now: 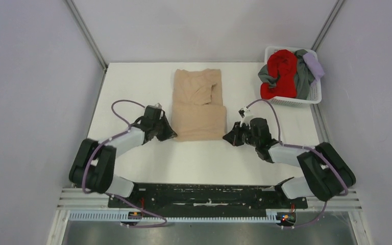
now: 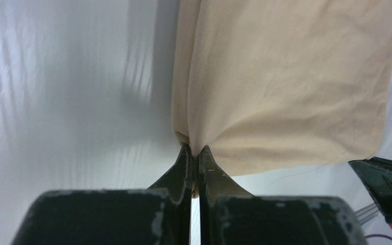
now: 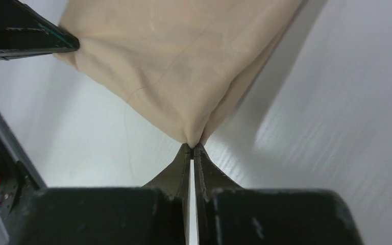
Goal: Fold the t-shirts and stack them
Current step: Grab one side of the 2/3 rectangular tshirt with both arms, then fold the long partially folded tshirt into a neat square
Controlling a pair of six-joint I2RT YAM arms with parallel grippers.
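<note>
Tan soft cloth t-shirt (image 1: 199,104) lies mid white table (image 1: 132,87), each near corner pinched by your fully closed left gripper (image 2: 194,151) and right gripper (image 3: 192,148), so you should lift both evenly, keeping the hem straight.

- Four t-shirts in all: one tan t-shirt (image 1: 199,104) at 12 o'clock; one red t-shirt (image 1: 280,71), one grey t-shirt (image 1: 302,79) and one lavender t-shirt (image 1: 314,65), heaped together at 2 o'clock.
- One white basket (image 1: 314,94), at 2 o'clock.
- Two claws: left claw (image 1: 172,133) at 8 o'clock, right claw (image 1: 226,138) at 4 o'clock.
- One worktop (image 1: 132,87).
</note>
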